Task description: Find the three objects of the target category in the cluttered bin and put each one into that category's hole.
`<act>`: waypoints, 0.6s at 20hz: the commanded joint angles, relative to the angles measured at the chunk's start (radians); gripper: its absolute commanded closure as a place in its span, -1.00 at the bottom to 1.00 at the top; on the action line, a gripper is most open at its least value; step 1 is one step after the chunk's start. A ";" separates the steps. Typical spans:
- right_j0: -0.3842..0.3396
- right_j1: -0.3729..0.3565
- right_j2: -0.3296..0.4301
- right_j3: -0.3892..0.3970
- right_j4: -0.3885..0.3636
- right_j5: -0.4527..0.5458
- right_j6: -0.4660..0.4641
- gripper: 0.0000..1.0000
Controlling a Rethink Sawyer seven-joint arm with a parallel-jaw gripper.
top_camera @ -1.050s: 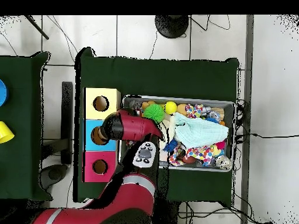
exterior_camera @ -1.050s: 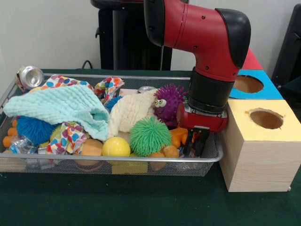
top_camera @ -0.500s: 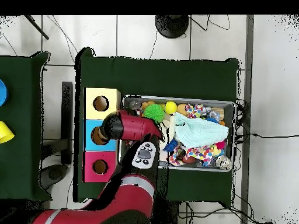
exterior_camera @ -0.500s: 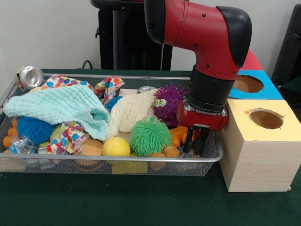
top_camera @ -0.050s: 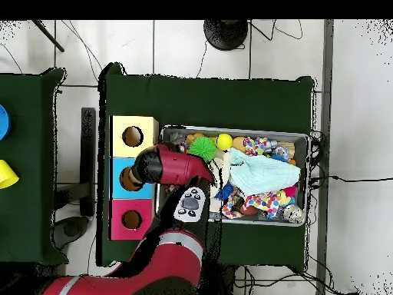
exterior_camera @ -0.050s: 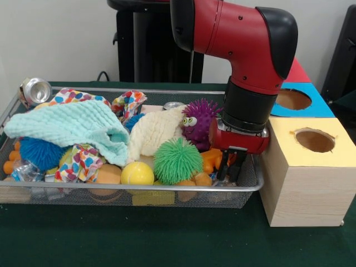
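1. The task's sorting box is a pale wooden block (exterior_camera @ -0.050s: 303, 189) with three round holes under coloured tops: yellow (exterior_camera @ -0.050s: 315, 139), blue (exterior_camera @ -0.050s: 293, 99) and red (exterior_camera @ -0.050s: 297, 72). It stands just beside the right end of the wire mesh bin (exterior_camera @ -0.050s: 139, 196) in the front view. Which toys belong to the target category cannot be told.

2. The red and black Sawyer arm (exterior_camera @ -0.050s: 245, 50) bends down over the bin's end nearest the box, its wrist pointing straight down. The black gripper (exterior_camera @ -0.050s: 231, 166) hangs just inside the bin rim, fingers a little apart with nothing visibly between them, tips beside the small orange plastic pieces (exterior_camera @ -0.050s: 210, 160).

3. Next to the gripper sit a green spiky rubber ball (exterior_camera @ -0.050s: 177, 160) and a purple spiky creature with googly eyes (exterior_camera @ -0.050s: 197, 121).

4. Further from the box along the bin lie a cream knitted cloth (exterior_camera @ -0.050s: 153, 131), a smooth yellow ball (exterior_camera @ -0.050s: 137, 173), a mint-green waffle cloth (exterior_camera @ -0.050s: 72, 123) draped over other toys, multicoloured spotted fabric (exterior_camera @ -0.050s: 83, 161) and a blue spiky ball (exterior_camera @ -0.050s: 39, 153).

5. A crushed silver drinks can (exterior_camera @ -0.050s: 34, 90) rests on the bin's far corner, at the end away from the box.

6. From overhead, the arm (top_camera @ -0.050s: 173, 165) covers the bin's box-side end (top_camera @ -0.050s: 165, 138).
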 commanded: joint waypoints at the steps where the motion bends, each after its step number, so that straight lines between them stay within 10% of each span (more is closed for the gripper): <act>1: -0.005 0.052 0.052 0.023 0.032 0.126 0.202 1.00; 12: 0.021 -0.022 0.015 0.042 0.030 0.258 0.208 1.00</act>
